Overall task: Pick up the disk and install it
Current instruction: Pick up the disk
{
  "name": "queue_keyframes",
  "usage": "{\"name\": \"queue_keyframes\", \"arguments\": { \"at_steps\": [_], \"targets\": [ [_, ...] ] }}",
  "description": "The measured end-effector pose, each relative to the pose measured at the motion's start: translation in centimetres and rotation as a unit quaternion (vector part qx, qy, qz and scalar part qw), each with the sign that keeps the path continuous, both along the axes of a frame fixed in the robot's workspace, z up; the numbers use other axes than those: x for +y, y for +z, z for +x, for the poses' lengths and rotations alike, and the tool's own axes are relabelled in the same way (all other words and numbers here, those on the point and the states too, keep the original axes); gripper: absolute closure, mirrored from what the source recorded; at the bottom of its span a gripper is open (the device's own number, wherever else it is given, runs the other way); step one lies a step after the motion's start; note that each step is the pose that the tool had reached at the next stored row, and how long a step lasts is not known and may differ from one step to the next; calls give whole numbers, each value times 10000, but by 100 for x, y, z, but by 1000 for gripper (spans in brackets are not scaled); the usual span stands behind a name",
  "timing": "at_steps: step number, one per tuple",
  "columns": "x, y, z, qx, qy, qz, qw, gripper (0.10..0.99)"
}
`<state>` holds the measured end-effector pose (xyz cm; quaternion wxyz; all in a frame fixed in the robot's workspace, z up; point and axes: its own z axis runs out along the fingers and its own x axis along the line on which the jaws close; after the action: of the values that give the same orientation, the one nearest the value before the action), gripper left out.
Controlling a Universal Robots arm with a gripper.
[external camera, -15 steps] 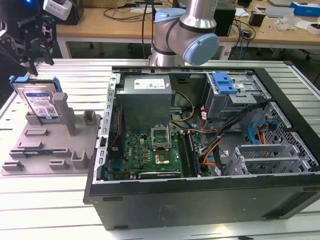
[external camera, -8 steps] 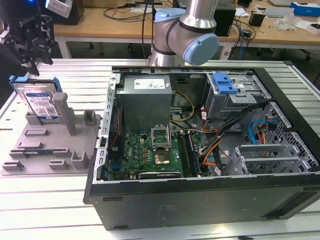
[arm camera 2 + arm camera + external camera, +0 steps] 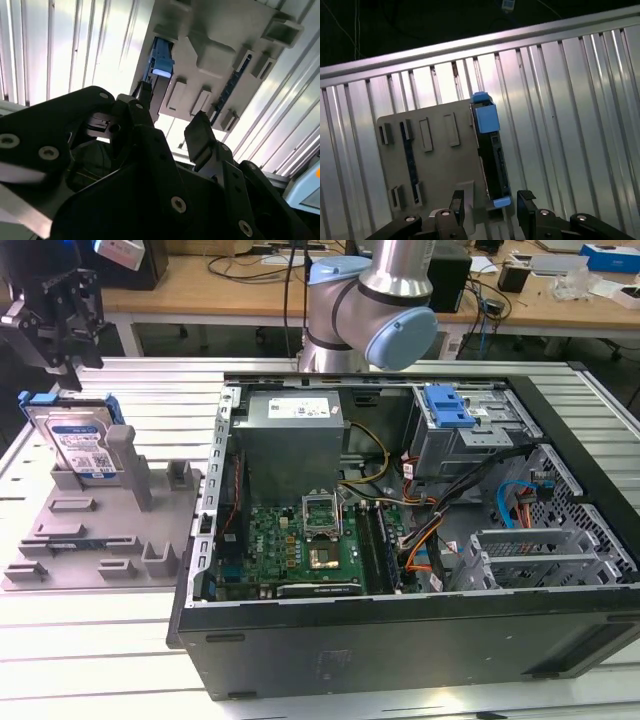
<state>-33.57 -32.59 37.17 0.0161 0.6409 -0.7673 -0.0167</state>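
The disk [image 3: 80, 445] stands on edge in the grey tray [image 3: 90, 530] at the exterior view's left, its blue-and-white label showing and a blue frame around it. My gripper [image 3: 62, 368] hangs just above its top edge, open and empty. In the first wrist view the disk [image 3: 492, 160] is edge-on with blue ends, and my gripper [image 3: 491, 207] has one finger to either side of its line, not touching. In the second wrist view the gripper [image 3: 172, 130] hangs over a blue end of the disk [image 3: 161, 65].
An open computer case [image 3: 400, 490] lies at the exterior view's right, with a motherboard, cables and a drive bay carrying a blue latch piece [image 3: 447, 405]. The arm's base [image 3: 370, 310] stands behind it. The tray has upright posts [image 3: 125, 455] beside the disk.
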Motion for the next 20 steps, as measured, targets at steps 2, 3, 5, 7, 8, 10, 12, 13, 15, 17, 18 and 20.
{"name": "queue_keyframes", "arguments": {
  "at_steps": [2,3,5,7,8,10,12,13,15,17,18,20],
  "targets": [
    [2,0,0,0,150,0,9999,541],
    [2,0,0,0,156,0,9999,541],
    [2,0,0,0,158,0,9999,541],
    [6,0,-11,-4,160,-1,9999,541],
    [10,-1,-18,-7,167,0,9999,541],
    [22,-1,-19,-8,268,0,9996,541],
    [31,-3,-19,-8,349,0,9994,541],
    [34,-5,-19,-8,478,0,9989,541],
    [36,-7,-20,-10,606,-1,9982,541],
    [39,-21,-36,-131,711,-8,9974,541],
    [39,-25,-58,-179,710,-12,9973,541],
    [40,-45,-166,-241,711,-16,9972,541]
  ]
}}
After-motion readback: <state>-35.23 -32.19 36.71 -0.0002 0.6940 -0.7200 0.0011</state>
